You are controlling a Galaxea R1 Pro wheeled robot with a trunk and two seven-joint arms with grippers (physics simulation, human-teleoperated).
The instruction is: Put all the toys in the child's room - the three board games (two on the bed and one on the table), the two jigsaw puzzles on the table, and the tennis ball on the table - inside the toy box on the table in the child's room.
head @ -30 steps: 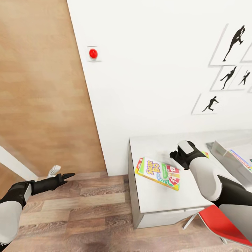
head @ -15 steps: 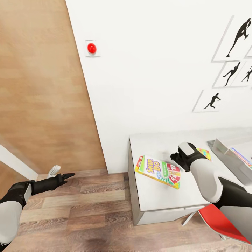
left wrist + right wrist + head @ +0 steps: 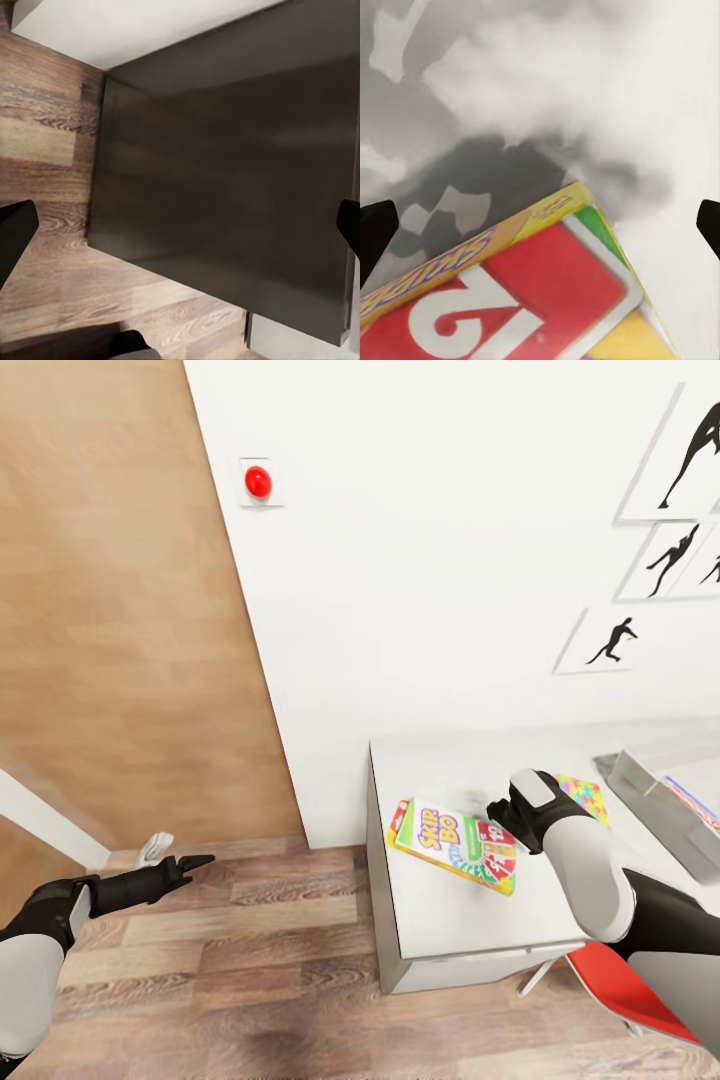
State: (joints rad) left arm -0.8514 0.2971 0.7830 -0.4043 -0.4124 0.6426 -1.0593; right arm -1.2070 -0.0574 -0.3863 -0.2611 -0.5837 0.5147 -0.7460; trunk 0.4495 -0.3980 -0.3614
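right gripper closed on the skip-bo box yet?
No: in the right wrist view the right gripper has its fingertips spread wide at the picture's edges, with the Skip-Bo box lying on the table between them.

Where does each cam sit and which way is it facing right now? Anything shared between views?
Head view: on the robot's head, facing forward and down at the table, Skip-Bo box, wall and wood floor; both arms show, the left gripper over the floor.
Left wrist view: near that gripper, facing a dark grey surface and the floor; black fingertips at the edges.
Right wrist view: near the right gripper, facing the Skip-Bo corner on the tabletop; fingertips at the edges.
Shared: Skip-Bo box in head and right wrist views.
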